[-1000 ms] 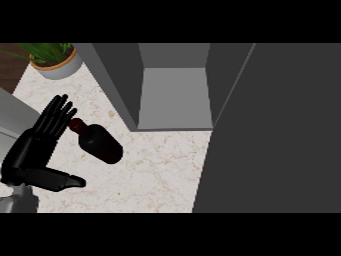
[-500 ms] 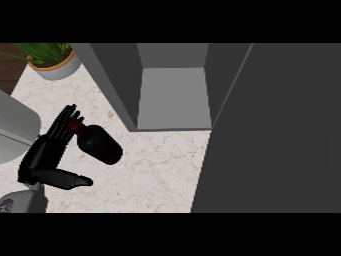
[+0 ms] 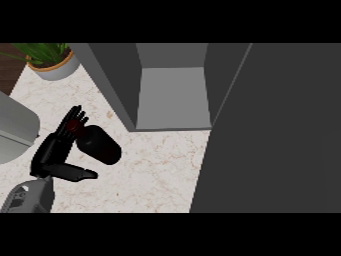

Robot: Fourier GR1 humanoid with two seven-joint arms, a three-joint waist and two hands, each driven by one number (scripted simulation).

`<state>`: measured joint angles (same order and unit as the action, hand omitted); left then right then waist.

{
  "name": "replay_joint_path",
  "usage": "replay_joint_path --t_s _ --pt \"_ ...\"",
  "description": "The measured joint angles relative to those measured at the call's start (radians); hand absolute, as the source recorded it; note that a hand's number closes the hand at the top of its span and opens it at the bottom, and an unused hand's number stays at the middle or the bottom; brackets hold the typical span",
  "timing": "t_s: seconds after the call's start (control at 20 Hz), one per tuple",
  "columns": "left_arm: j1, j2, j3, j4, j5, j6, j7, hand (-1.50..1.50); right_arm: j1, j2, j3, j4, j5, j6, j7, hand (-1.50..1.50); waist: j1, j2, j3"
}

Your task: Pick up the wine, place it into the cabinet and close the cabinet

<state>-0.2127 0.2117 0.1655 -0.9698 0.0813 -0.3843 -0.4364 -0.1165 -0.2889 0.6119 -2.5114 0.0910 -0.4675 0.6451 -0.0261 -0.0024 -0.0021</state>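
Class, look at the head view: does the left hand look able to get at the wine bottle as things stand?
Probably yes. The left hand is open right beside the wine bottle, its fingers along the bottle's neck side and thumb spread below, with nothing between them. The bottle stands on the counter, clear of the open cabinet.

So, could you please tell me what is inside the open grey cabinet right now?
The grey cabinet shows only a bare pale shelf floor and back wall. Its dark open door covers everything to the right, so that part cannot be seen.
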Motion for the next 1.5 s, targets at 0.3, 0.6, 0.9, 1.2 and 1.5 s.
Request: replay_joint_path --t_s 0.3,0.6,0.9,1.2,1.5 --pt "-0.038 0.007 0.003 0.148 -0.001 -0.068 -0.057 -1.5 0.006 -0.023 0.005 -0.001 0.002 -0.018 -0.012 -1.5 0.0 0.0 0.0" --pt "-0.085 -0.001 -0.009 0.281 -0.026 -0.109 -0.128 -1.5 0.021 -0.038 0.019 0.001 0.002 -0.03 -0.041 -1.5 0.001 0.001 0.0" --pt "-0.141 -0.008 -0.014 0.388 -0.057 -0.09 -0.191 -1.5 0.014 -0.059 0.016 -0.001 0.003 -0.04 -0.037 -1.5 -0.001 0.001 0.0" --pt "-0.177 -0.028 0.006 0.454 -0.044 -0.071 -0.235 1.5 0.041 -0.083 0.037 -0.001 0.005 -0.053 -0.071 -1.5 -0.001 0.0 0.0" --pt "-0.19 -0.035 0.004 0.485 -0.045 -0.064 -0.273 1.5 0.051 -0.095 0.034 0.001 0.002 -0.059 -0.094 -1.5 0.004 0.001 0.001"
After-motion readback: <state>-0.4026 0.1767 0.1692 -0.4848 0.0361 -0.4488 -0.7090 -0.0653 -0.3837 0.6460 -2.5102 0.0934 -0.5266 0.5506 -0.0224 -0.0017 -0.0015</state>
